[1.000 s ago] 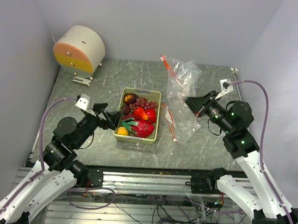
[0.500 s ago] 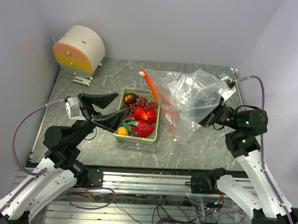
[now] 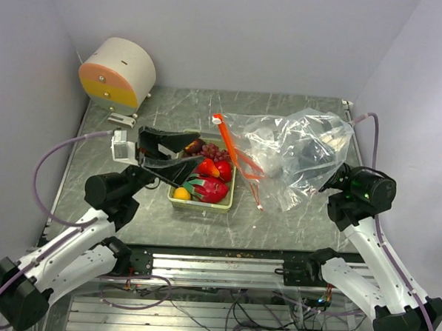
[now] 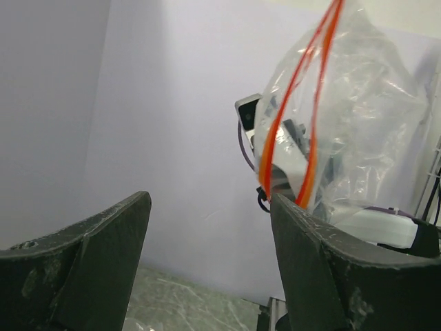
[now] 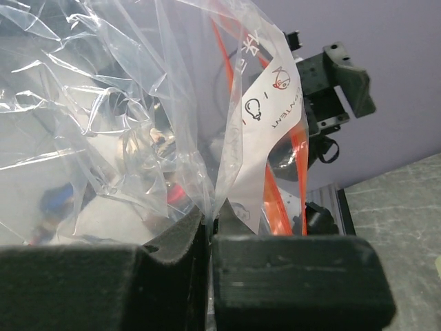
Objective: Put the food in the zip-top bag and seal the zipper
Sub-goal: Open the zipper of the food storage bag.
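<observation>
The food lies in a pale green tray (image 3: 232, 182): a dragon fruit (image 3: 209, 188), a red apple (image 3: 224, 170), an orange (image 3: 181, 194), grapes (image 3: 214, 153) and a dark round fruit (image 3: 195, 145). My right gripper (image 5: 209, 227) is shut on the clear zip-top bag (image 3: 296, 151) and holds it raised, its orange zipper (image 3: 228, 141) facing the tray. My left gripper (image 3: 178, 154) is open and empty, raised over the tray's left side, pointing at the bag. The bag's zipper (image 4: 303, 117) shows in the left wrist view, beyond the right finger (image 4: 331, 269).
A round cream, pink and yellow drawer unit (image 3: 118, 73) stands at the back left. Purple walls close in the table on three sides. A small white fitting (image 3: 122, 119) lies in front of the drawer unit.
My right gripper has lifted the bag off the table and spread it out toward the tray. My left arm has risen and swung right, over the tray.
</observation>
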You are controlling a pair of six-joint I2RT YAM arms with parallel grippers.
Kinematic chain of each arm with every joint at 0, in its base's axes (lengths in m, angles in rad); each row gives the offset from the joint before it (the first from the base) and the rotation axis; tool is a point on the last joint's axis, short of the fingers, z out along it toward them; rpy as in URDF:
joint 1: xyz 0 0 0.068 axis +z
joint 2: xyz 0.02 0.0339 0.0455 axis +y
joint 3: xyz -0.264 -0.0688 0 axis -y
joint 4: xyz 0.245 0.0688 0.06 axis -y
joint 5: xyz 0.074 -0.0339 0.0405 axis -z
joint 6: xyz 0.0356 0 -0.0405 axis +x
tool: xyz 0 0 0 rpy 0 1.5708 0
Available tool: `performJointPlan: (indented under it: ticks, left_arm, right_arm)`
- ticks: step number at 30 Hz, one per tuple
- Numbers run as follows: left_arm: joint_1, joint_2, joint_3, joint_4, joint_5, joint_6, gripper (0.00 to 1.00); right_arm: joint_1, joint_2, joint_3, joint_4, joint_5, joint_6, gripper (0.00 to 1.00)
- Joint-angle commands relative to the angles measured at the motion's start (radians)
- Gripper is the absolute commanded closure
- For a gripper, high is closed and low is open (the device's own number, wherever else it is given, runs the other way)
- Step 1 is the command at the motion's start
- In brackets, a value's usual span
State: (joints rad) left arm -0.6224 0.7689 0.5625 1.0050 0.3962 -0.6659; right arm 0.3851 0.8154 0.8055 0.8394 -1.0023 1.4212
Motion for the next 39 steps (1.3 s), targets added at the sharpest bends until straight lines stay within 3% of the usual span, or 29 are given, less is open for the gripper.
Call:
performJointPlan:
  ticks: [1,7,15,22,29,39]
  left_arm:
    - [-0.005,0.075,0.053,0.169,0.038,-0.053,0.19]
    - [-0.099,0.158,0.150,-0.003,-0.014,0.083,0.21]
    - [-0.248,0.246,0.222,-0.105,-0.121,0.242,0.19]
    - [-0.273,0.326,0.227,-0.048,-0.130,0.247,0.20]
    - [-0.273,0.217,0.105,0.021,-0.034,0.266,0.11]
    - [-0.273,0.104,0.079,-0.135,0.002,0.361,0.09]
  right_arm:
    - [0.000,-0.001,-0.002,0.054,0.000,0.016,1.00]
    - [0.001,0.047,-0.006,0.097,0.001,0.031,1.00]
    - [0.005,0.079,-0.030,0.147,0.003,0.056,1.00]
    - [0.011,0.070,-0.028,0.132,-0.006,0.049,1.00]
    - [0.012,0.066,0.003,0.095,-0.008,0.031,1.00]
    - [0.011,0.068,0.001,0.151,-0.013,0.078,1.00]
